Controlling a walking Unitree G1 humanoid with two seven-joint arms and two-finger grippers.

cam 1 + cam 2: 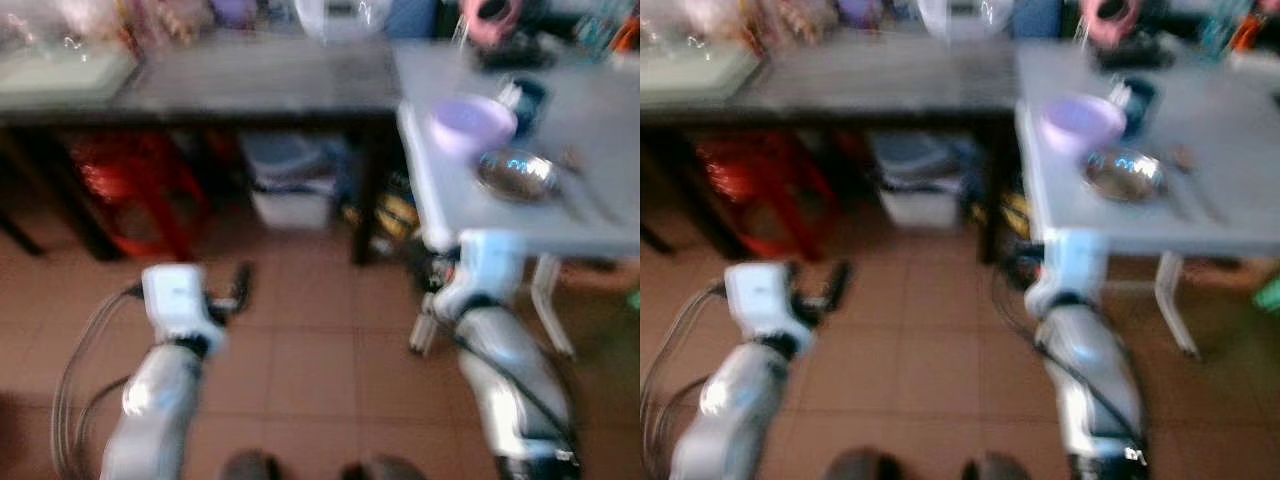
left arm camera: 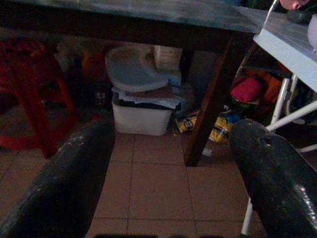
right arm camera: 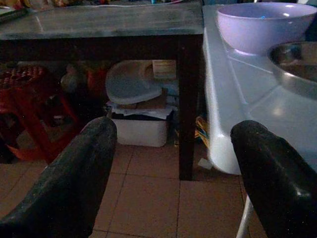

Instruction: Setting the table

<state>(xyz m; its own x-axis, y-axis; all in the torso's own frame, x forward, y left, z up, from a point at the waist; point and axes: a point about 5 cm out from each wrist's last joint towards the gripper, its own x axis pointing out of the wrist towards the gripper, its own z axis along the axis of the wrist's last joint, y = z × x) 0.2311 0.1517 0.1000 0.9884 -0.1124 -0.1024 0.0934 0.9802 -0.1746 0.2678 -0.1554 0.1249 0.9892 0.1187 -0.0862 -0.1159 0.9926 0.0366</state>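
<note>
approaching the white table (image 1: 600, 235), robot blurred mid-step. right gripper (image 3: 173, 168): jaws spread, empty, level with the table edge; lilac bowl (image 3: 262, 25) and steel dish (image 3: 297, 62) lie ahead and above the right-hand finger. left gripper (image 2: 173, 173): jaws spread, empty, facing a white bin (image 2: 141, 116) under the dark bench (image 1: 250, 80). advice: halt squarely first, then raise the right gripper clear of the rim before reaching.

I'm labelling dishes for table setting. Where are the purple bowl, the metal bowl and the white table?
purple bowl (image 3: 260, 25), right wrist view, outer wall.
metal bowl (image 1: 517, 172), left eye view, inside.
white table (image 3: 233, 106), right wrist view, bare top.
</note>
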